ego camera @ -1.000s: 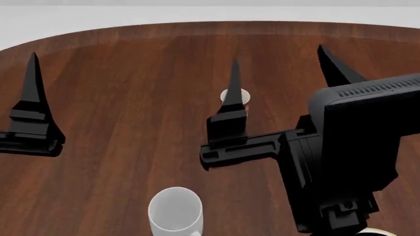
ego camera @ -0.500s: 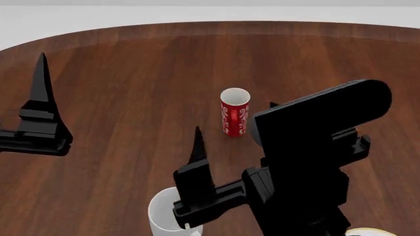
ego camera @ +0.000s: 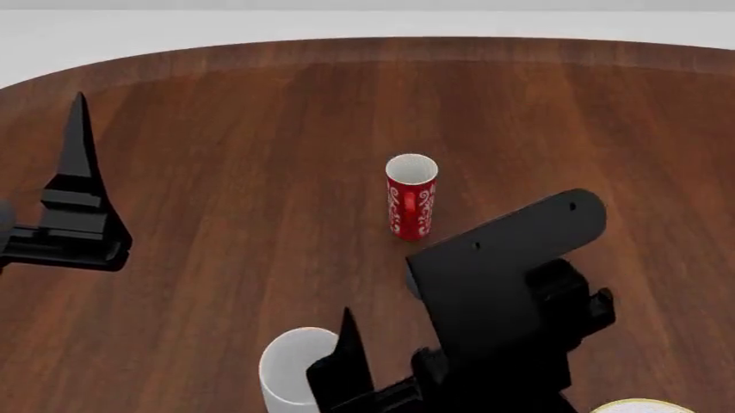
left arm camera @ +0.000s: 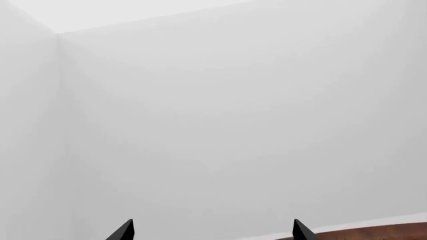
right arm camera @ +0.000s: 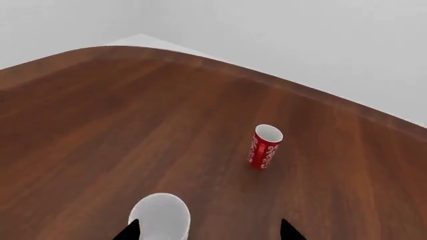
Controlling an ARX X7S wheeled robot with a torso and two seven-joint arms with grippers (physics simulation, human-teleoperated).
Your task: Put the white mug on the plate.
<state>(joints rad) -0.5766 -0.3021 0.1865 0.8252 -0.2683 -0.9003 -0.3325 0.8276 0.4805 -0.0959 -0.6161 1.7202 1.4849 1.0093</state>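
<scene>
Head view: the white mug (ego camera: 294, 372) is seen at about 6 o'clock on the wooden table (ego camera: 230, 138), cut off by the lower edge, with one black finger (ego camera: 348, 357) of the right gripper (right arm camera: 208, 231) standing just beside its rim on the 3 o'clock side. The other finger of that gripper is hidden by the arm's black housing. A sliver of the plate (ego camera: 643, 406) is visible at about 5 o'clock, well apart from the white mug. The red mug (ego camera: 410, 196) stands upright near the middle of the table, toward 12 o'clock from the white mug. The left gripper (ego camera: 71, 206) is shown at 9 o'clock, above bare wood, with only one finger in sight.

In the right wrist view the plate is not shown, but both fingertips are: they are spread wide, one tip overlapping the white mug (right arm camera: 160, 216), the other well to its side. Nothing is gripped.

In the left wrist view only a pale wall (left arm camera: 213, 110), a strip of table and two widely parted fingertips (left arm camera: 124, 231) are seen, holding nothing.
</scene>
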